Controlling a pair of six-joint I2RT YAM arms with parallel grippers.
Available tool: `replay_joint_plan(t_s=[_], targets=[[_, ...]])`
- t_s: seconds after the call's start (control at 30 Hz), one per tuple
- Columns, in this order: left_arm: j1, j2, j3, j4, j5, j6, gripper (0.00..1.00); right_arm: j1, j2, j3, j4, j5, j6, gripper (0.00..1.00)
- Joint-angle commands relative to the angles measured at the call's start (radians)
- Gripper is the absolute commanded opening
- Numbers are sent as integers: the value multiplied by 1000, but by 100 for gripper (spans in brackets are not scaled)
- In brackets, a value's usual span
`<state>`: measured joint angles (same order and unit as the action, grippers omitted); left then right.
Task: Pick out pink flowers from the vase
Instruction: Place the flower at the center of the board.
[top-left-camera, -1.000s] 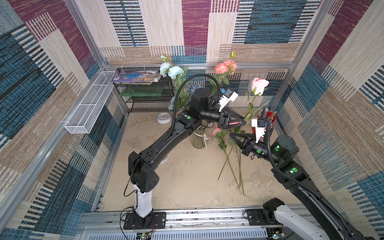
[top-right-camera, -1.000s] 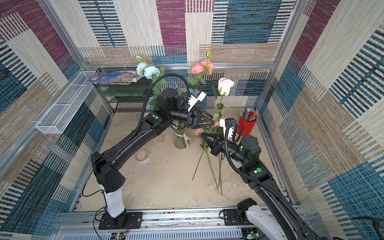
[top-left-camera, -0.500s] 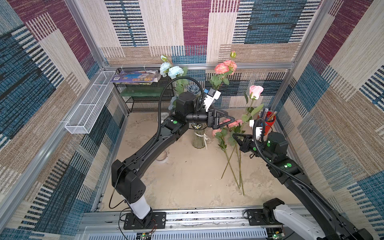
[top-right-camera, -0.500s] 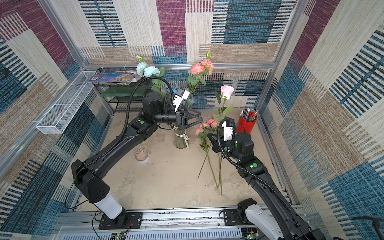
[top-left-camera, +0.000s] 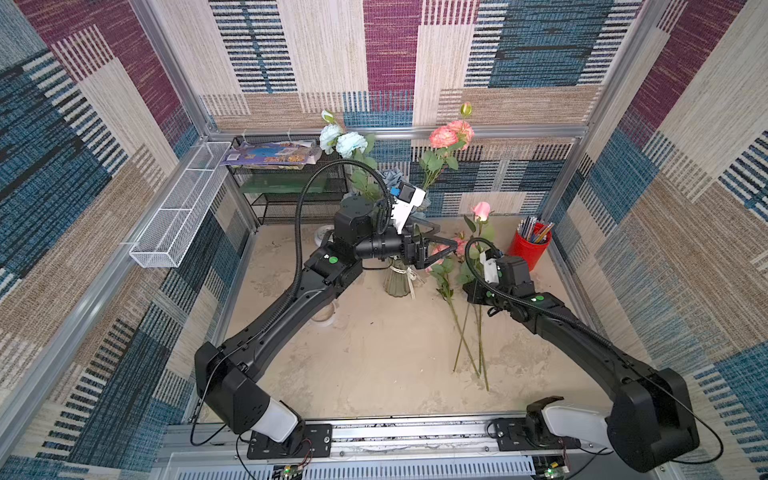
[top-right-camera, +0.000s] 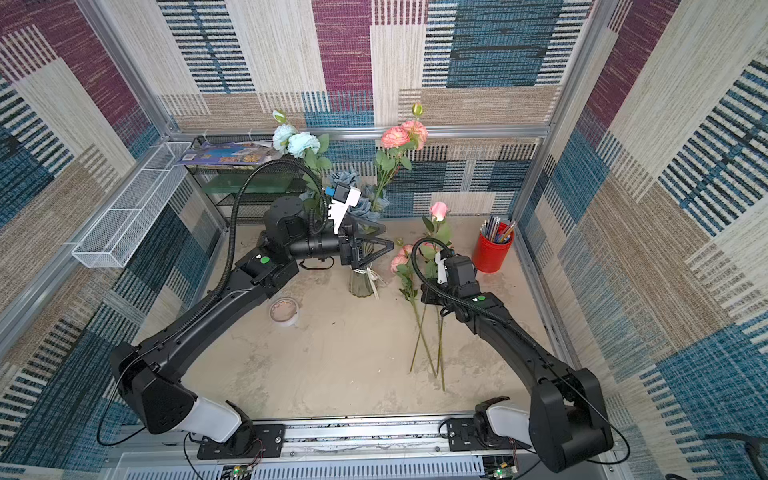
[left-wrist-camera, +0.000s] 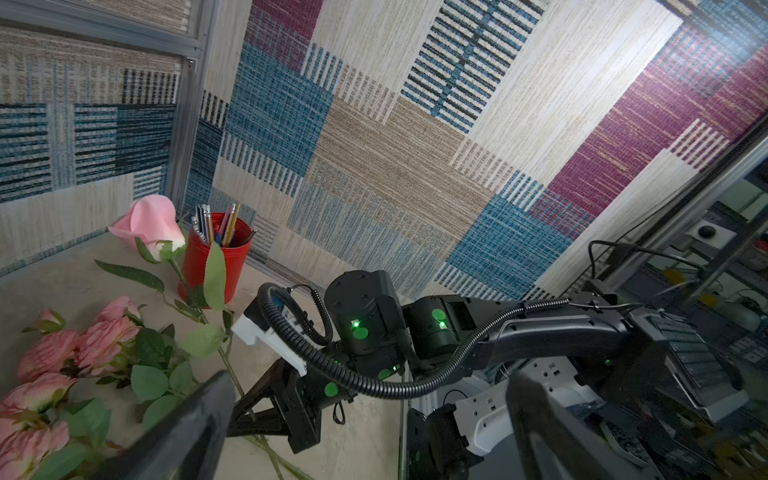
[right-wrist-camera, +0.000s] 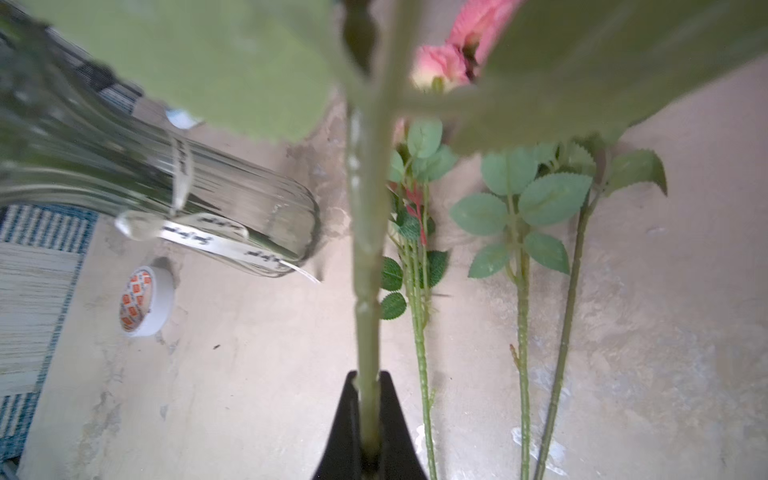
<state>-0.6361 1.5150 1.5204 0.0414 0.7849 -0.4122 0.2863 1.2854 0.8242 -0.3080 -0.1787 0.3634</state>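
Glass vase (top-left-camera: 397, 282): stands mid-counter (top-left-camera: 374, 374), twine at its neck; one pink spray (top-left-camera: 451, 135) rises from it.
Left gripper (top-left-camera: 440, 249): fingers spread wide, empty, above the vase.
Loose pink flowers (top-right-camera: 401, 259): lie on the counter right of the vase.
Right gripper (right-wrist-camera: 370, 415): fingers pinched on a pink rose (top-left-camera: 481, 210) stem, held upright.
Red cup (top-left-camera: 528, 251): far right.
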Motion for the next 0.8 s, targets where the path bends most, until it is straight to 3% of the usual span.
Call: replay_joint_plan(t_s=[0.0, 0.17, 0.4, 0.77], targets=[[1, -14, -18, 57, -30, 36, 100, 17, 69, 24, -13, 80, -30, 0], [1, -14, -18, 56, -29, 36, 100, 114, 211, 87, -56, 236, -48, 0], [1, -22, -17, 39, -30, 45, 100, 141, 372, 204, -97, 300, -59, 0], [-1, -33, -28, 32, -45, 64, 100, 181, 440, 245, -184, 436, -65, 0]])
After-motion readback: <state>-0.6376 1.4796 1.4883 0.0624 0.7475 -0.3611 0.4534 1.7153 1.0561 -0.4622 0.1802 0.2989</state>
